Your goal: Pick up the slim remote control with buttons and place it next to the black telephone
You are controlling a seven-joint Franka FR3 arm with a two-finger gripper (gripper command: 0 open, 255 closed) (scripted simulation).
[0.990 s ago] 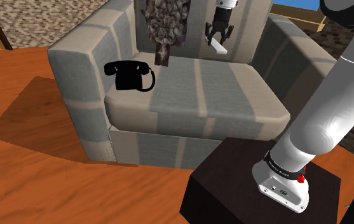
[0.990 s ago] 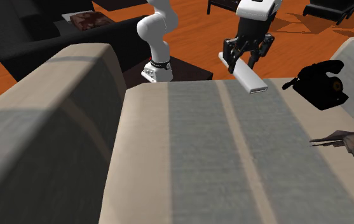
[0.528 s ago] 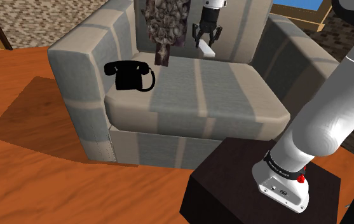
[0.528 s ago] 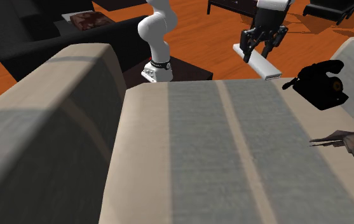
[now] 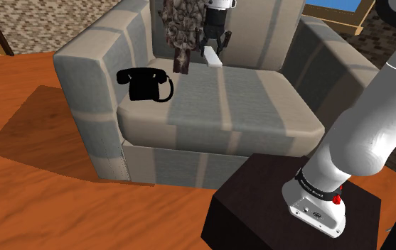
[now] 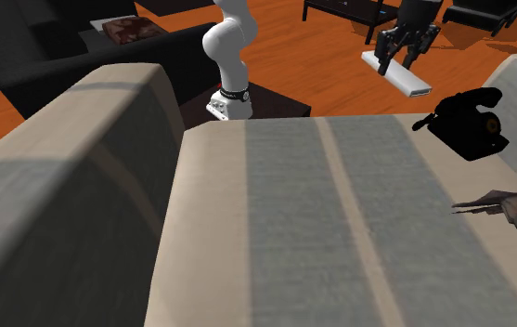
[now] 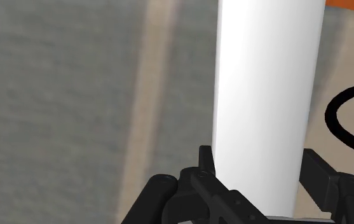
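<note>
Clasping the slim plain-white remote (image 6: 397, 74), the black two-finger gripper (image 6: 403, 54) should probably lower it level beside the black corded telephone (image 6: 465, 121).

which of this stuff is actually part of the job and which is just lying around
Job: white remote, clasped in the hand; black telephone; armchair under it.
Lying about: mottled brown item on the armchair's back; black sofa.
</note>
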